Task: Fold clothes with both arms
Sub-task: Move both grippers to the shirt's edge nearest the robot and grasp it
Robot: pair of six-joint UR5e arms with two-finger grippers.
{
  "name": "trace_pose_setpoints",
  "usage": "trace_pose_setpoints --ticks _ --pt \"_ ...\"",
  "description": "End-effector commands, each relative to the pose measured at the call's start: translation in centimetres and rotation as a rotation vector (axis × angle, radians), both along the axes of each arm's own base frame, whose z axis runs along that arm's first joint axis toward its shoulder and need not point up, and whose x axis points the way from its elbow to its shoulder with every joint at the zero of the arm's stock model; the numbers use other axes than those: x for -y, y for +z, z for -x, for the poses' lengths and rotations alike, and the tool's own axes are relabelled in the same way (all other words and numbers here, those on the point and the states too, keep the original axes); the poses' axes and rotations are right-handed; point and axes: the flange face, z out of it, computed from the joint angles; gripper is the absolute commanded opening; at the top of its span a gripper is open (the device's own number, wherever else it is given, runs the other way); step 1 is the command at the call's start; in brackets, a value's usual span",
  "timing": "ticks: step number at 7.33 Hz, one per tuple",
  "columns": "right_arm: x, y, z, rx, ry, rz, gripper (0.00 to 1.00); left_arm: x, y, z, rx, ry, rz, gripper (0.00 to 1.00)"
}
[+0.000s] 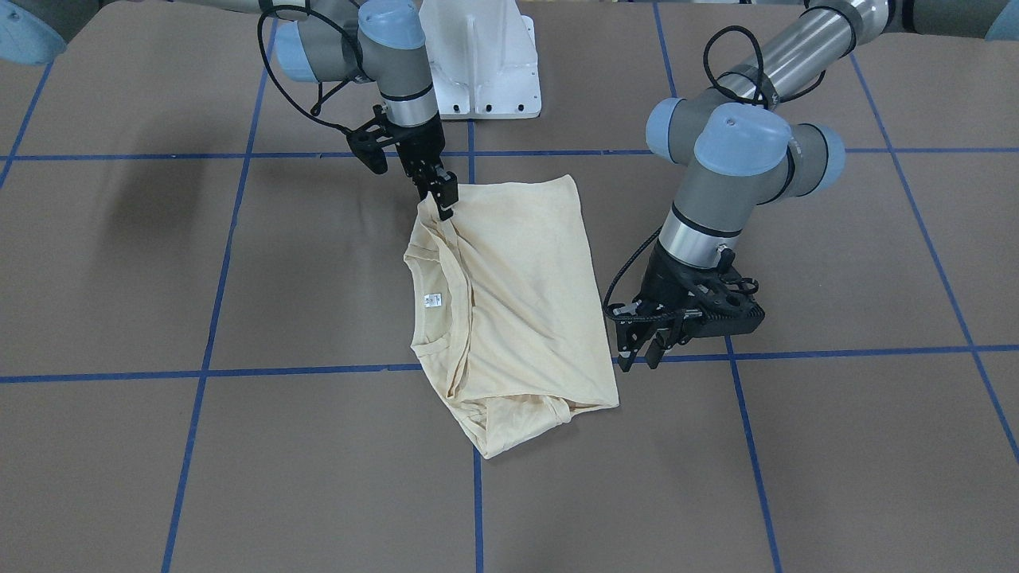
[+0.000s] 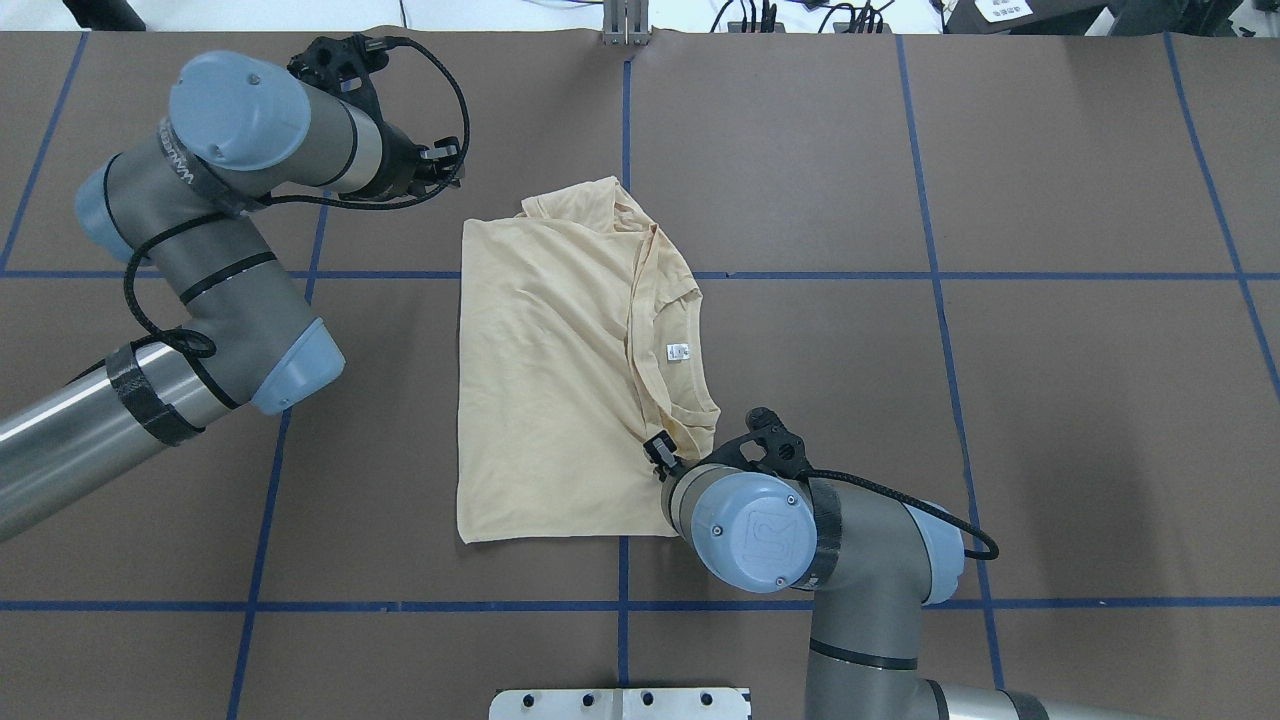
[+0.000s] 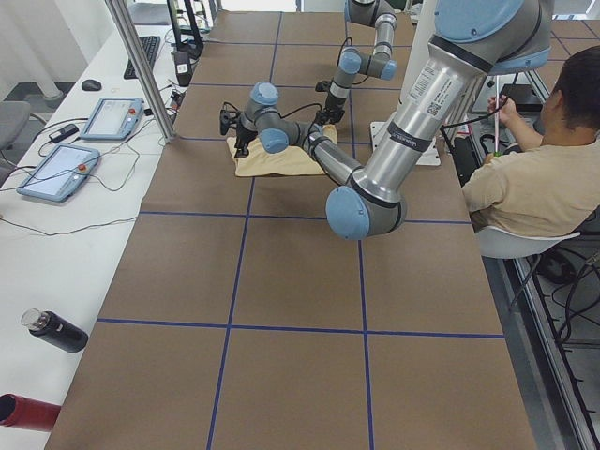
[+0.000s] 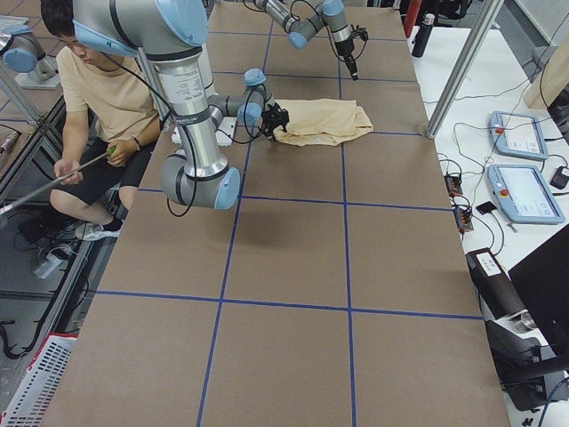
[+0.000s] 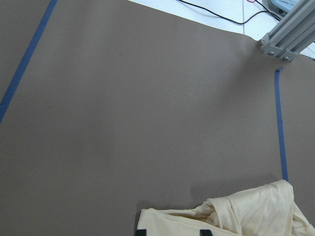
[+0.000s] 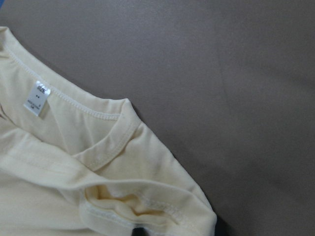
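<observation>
Cream T-shirt (image 1: 525,302) on table (image 1: 159,477), corner in jaws of right arm (image 1: 402,95)

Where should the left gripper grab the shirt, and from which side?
Probably the near hem corner of the shirt, from the hem side: it lies on the same edge as the near shoulder at the right gripper. The left gripper is open on that side.

table (image 1: 836,446): flat top under a brown covering, marked into large squares by blue tape lines (image 1: 208,318). lying on it: one cream-yellow t-shirt (image 1: 525,294), folded to a rough rectangle, near the middle, over a crossing of the lines, white neck label (image 1: 432,300) facing up; one white base plate (image 1: 478,72) at the robot's edge.
</observation>
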Motion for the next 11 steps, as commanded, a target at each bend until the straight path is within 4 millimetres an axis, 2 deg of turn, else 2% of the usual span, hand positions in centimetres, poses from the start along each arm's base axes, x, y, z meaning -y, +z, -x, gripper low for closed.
trace_pose_setpoints --ticks 1,4,5,6,7,8,9,10,11 --pt "0.3 -0.5 -0.3 0.010 0.000 0.001 0.00 0.0 -0.1 0.1 -0.004 -0.004 0.002 0.47" --pt "0.4 -1.1 -0.8 -0.002 0.004 0.005 0.00 -0.4 -0.4 0.3 -0.023 -0.013 0.015 0.47" --pt "0.1 -2.0 -1.8 -0.015 0.004 0.009 0.00 -2.3 0.4 1.5 -0.057 -0.025 0.037 0.47" --pt "-0.1 -2.4 -2.6 -0.017 0.004 0.009 0.00 -4.0 -0.1 2.4 -0.118 -0.057 0.086 0.47" --pt "-0.6 -2.4 -2.8 -0.014 -0.003 0.008 0.00 -7.7 -1.2 1.8 -0.195 -0.059 0.149 0.47" --pt "-1.8 -2.4 -2.3 -0.014 -0.021 0.008 0.00 -12.3 -3.7 1.1 -0.298 -0.060 0.223 0.50" --pt "-2.6 -2.4 -2.2 -0.010 -0.034 0.009 0.00 -17.8 -4.1 1.0 -0.360 -0.043 0.300 0.52" --pt "-3.2 -1.8 -2.7 -0.015 -0.042 0.010 0.00 -22.1 -4.1 -1.0 -0.378 -0.059 0.326 0.52" --pt "-3.9 -1.7 -3.9 -0.005 -0.048 0.007 0.00 -26.3 -1.6 -4.0 -0.342 -0.051 0.374 0.52"
